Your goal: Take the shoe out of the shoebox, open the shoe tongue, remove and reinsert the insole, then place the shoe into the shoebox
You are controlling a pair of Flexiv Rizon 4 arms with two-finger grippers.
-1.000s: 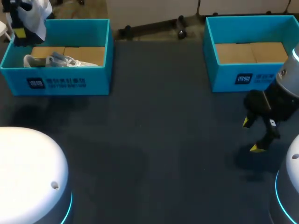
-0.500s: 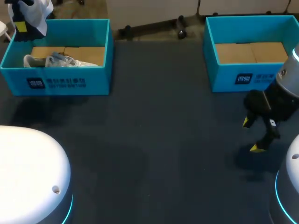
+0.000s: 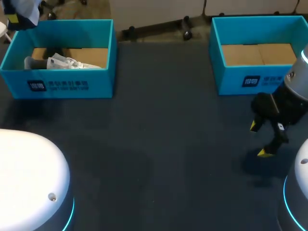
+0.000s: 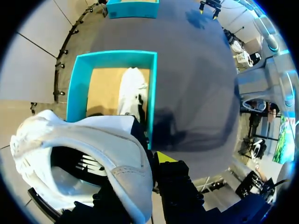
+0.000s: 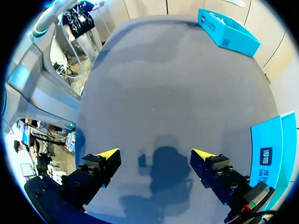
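Over the teal cardboard shoebox [image 4: 112, 58]: left gripper [image 4: 150, 162] clamped on white sneaker [image 4: 93, 140], grip seen only from wrist.
Right gripper [image 5: 155, 153]: jaws apart.
Box front: black print [image 3: 58, 85].

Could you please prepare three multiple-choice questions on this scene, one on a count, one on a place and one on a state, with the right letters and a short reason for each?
1. How many blue shoeboxes stand on the table? A. one B. two C. three
2. Where does the unheld shoe lie? A. on the table B. in the left shoebox C. on a box's rim
3. How is the right end effector? A. open, empty B. shut on a shoe C. shut on an insole
Answers: 1 B, the left shoebox and the right shoebox; 2 B, it shows inside that box; 3 A, its fingers stand apart over bare table.
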